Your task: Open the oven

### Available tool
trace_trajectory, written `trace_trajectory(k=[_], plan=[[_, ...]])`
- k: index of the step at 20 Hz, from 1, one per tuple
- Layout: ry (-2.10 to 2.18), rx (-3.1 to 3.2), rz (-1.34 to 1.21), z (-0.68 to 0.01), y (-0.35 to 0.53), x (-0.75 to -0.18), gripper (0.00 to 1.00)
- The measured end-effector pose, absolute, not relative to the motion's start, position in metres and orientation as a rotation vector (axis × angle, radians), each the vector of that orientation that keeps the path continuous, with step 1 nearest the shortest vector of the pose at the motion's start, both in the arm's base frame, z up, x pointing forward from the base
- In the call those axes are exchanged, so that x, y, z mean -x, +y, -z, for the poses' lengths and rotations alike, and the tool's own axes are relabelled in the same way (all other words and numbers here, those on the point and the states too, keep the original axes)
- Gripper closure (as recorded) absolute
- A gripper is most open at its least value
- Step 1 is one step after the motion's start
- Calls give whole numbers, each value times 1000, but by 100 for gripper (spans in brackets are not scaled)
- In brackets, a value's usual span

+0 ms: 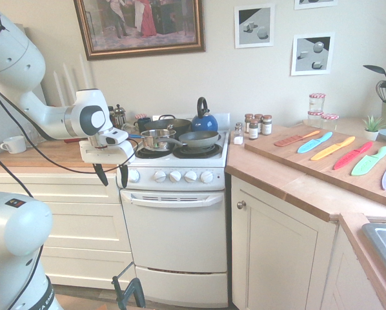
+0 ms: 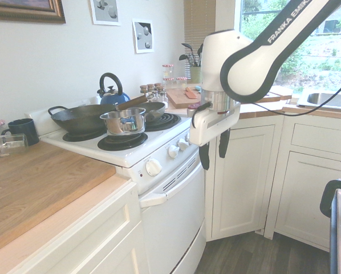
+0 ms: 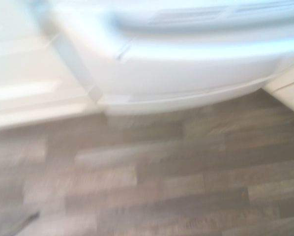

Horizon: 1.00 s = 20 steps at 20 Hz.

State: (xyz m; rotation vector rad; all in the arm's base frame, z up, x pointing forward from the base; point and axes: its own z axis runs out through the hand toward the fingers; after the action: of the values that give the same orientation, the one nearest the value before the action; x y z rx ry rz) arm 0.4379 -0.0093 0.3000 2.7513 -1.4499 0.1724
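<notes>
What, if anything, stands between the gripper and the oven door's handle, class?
Nothing visible does. The open gripper hangs in front of the stove, and the bar handle is exposed. The saucepan and wok sit up on the cooktop, out of the way.

Exteriors: opposite sides, room-wide, sharing stove [image 1: 177, 226] | wrist: close, facing stove front, floor [image 3: 152, 182]
</notes>
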Motion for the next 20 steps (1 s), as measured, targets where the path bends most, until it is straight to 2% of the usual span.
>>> trace_trajectory(k=[6, 13, 20], plan=[[-1512, -2743, -350, -225, -51, -473, 0], [-1367, -2822, -474, -219, -64, -529, 0], [-1172, -2987, -412, -200, -68, -555, 0]])
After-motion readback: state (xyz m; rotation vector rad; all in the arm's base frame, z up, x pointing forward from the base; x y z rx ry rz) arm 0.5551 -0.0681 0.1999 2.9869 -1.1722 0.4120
